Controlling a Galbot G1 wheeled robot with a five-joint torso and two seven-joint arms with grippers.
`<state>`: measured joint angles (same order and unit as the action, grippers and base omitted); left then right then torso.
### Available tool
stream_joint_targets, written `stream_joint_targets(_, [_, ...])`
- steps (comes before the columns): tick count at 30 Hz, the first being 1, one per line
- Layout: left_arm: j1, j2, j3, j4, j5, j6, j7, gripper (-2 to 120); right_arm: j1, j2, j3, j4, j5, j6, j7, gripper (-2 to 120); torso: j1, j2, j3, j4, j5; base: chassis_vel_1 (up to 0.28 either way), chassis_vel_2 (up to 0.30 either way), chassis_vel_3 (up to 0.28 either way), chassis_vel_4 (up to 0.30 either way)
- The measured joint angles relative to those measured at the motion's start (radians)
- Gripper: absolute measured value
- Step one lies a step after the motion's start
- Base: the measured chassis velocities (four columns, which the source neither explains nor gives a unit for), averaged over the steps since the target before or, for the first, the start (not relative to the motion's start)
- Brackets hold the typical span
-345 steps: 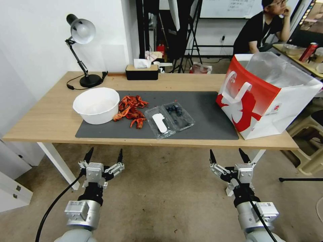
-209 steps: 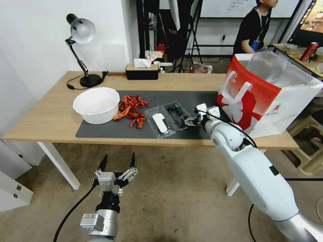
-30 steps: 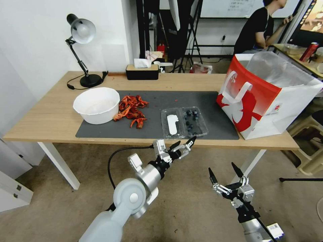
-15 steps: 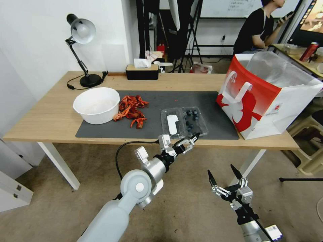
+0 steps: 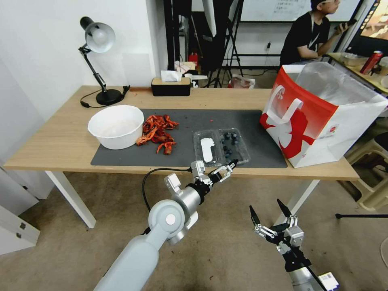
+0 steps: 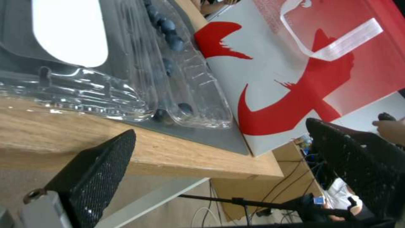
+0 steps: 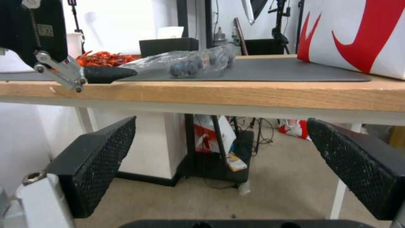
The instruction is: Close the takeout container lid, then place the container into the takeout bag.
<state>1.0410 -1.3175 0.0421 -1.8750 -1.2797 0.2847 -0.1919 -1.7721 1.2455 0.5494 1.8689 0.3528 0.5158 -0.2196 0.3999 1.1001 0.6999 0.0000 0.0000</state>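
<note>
In the head view, the left gripper (image 5: 223, 169) is held at the near edge of the wooden table (image 5: 56, 141), its fingers (image 5: 231, 163) spread apart with nothing between them. Just beyond the fingertips the takeout container (image 5: 220, 146) is laid flat and open on the dark grey mat (image 5: 250, 121); the lid (image 5: 207, 148) with its white label is seen to the left of the upper fingertip, the blueberry half straight beyond it. To the right of the fingers, well apart, the takeout bag (image 5: 319, 117) is stood upright. A white bowl (image 5: 116, 126) and red crayfish shells (image 5: 158, 130) are placed far to the left of them. The right gripper (image 5: 270, 217) is kept low in front of the table, fingers splayed and empty.

In the left wrist view, the two black pads (image 6: 99, 171) are seen wide apart. The container (image 6: 177, 79) is set beyond them, on the mat's edge, untouched, with the bag (image 6: 303, 69) behind it.

In the right wrist view, the right gripper's pads (image 7: 95, 158) are spread below the table edge. Above them the container (image 7: 190, 61) is seen on the mat, with the left gripper's fingertip (image 7: 107, 74) just beside it.
</note>
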Motion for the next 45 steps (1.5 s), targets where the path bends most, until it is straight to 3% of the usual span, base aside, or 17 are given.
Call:
stream_joint_targets(8, [-0.012, -0.021, -0.008, -0.004, -0.035, 0.017, -0.105, 100, 0.005, -0.001, -0.004, -0.014, -0.006, 0.009, 0.0, 100, 0.0, 0.0, 0.0, 0.0, 0.0, 0.0, 0.0, 0.0, 0.0])
stream_joint_targets(17, [-0.018, -0.044, -0.019, -0.011, -0.072, 0.037, -0.157, 100, 0.004, 0.0, -0.009, -0.027, -0.016, 0.021, -0.001, 100, 0.0, 0.0, 0.0, 0.0, 0.0, 0.0, 0.0, 0.0, 0.0])
stream_joint_targets(45, [-0.046, -0.076, -0.032, 0.013, -0.105, 0.022, -0.186, 100, 0.001, 0.001, -0.015, -0.032, -0.025, 0.028, -0.001, 100, 0.0, 0.0, 0.0, 0.0, 0.0, 0.0, 0.0, 0.0, 0.0])
